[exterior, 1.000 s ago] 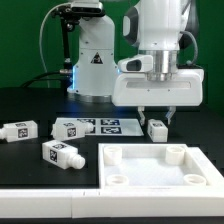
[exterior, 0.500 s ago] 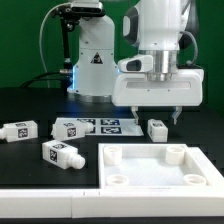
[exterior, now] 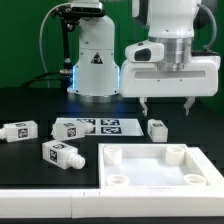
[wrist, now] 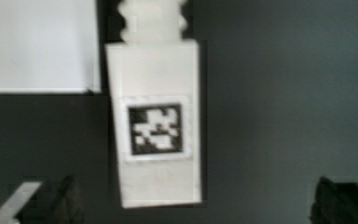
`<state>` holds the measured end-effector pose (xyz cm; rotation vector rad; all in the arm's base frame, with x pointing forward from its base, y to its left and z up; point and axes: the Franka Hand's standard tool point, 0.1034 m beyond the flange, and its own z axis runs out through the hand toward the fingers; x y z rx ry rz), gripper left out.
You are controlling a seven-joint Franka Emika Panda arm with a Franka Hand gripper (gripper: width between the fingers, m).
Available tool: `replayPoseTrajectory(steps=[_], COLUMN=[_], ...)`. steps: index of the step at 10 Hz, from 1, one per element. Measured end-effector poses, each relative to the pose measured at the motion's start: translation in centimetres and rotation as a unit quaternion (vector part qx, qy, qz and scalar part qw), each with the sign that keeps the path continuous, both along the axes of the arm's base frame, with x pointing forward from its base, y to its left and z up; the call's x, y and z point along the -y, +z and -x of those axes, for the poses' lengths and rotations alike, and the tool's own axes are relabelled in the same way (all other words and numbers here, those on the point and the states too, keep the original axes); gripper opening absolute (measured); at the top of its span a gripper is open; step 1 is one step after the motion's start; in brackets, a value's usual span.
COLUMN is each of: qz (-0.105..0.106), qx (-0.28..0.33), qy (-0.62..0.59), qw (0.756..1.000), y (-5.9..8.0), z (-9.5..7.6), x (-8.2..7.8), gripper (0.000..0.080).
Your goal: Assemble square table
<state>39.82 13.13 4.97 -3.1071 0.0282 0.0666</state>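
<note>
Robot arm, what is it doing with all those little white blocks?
The robot is building a small square table. Its gripper is open and empty, hovering right above one white leg that lies on the black table. Three more legs lie loose toward the exterior view's left. The square top sits nearer the camera, and none of its corner sockets has a leg in it yet.

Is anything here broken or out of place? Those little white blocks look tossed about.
Nothing looks damaged or spilled. The white legs lie loose at different angles on the dark table, beside the square top, whose corner sockets are empty. The open gripper hangs above one leg.
</note>
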Motion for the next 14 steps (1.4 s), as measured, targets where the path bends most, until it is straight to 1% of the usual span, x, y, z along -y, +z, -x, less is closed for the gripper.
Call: replayPoseTrajectory(steps=[1, 2, 3, 4, 5, 6, 7, 9, 10, 11, 12, 13, 14], qz=[0.002, 0.002, 0.005, 0.011, 0.011, 0.011, 0.013, 0.016, 0.018, 0.019, 0.014, 0.007, 0.011], qx=[-0.004, -0.005, -0.029, -0.063, -0.058, -0.067, -0.102, -0.166, -0.202, -0.236, -0.25, -0.268, -0.293], qy=[0.0, 0.0, 0.007, 0.015, 0.034, 0.045, 0.042, 0.039, 0.038, 0.054, 0.081, 0.103, 0.09], qw=[1.0, 1.0, 1.0, 0.998, 0.998, 0.997, 0.994, 0.985, 0.978, 0.97, 0.965, 0.958, 0.952], y=[-0.3, -0.3, -0.2, 0.5, 0.7, 0.4, 0.4, 0.4, 0.3, 0.1, -0.5, -0.8, -0.8], z=[0.4, 0.4, 0.4, -1.3, -3.4, -3.8, -2.9, -2.4, -2.5, -3.3, -4.5, -4.6, -4.2], x=[0.2, 0.2, 0.4, 0.7, 0.9, 1.1, 1.1, 1.2, 1.3, 1.1, 0.6, 0.7, 0.9], gripper=[0.0649, 0.0649, 0.0649, 0.0649, 0.0649, 0.0649, 0.0649, 0.0649, 0.0649, 0.0649, 0.0649, 0.0649, 0.0649])
